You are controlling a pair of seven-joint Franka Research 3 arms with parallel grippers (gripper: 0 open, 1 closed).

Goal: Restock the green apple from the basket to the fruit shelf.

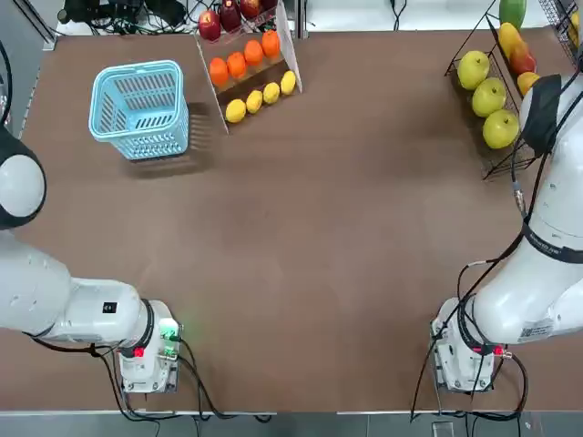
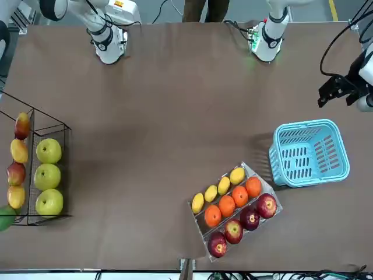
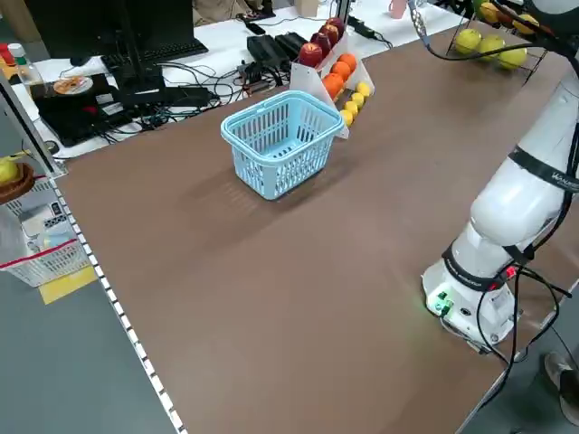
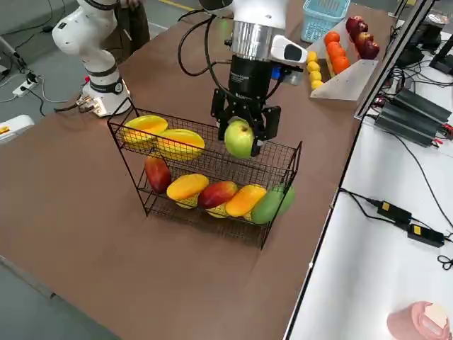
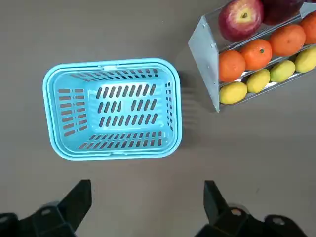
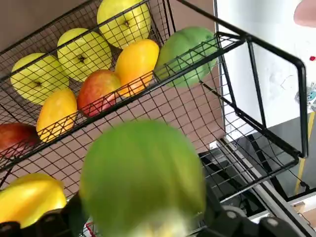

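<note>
- right gripper (image 4: 243, 134): its two fingers are opening around the green apple (image 4: 239, 138), one on each side of the fruit, and the gripper points straight down so the apple is below the wrist.
- directly beneath the jaws: the top tray of the fruit shelf (image 4: 283, 157), a black wire rack; the apple sits at about the level of that tray's wire rim, and whether it rests on the mesh cannot be told.
- to one side of the jaws on the same tray: two yellow fruits (image 4: 161, 137); the apple is being let go over the bare end of the tray, presumably so it can be set down without striking them.
- below the jaws, lower tray: a mixed row of red, orange and green fruit (image 4: 219, 195).
- well away from the jaws: the basket (image 1: 141, 109), light blue and with nothing in it, beside a white slanted stand (image 1: 250, 62) of lemons, oranges and red apples.
- left gripper (image 5: 148, 210): fingers spread wide, holding nothing, parked above the basket.
- judgement: transfer nearly done; release under way.
</note>
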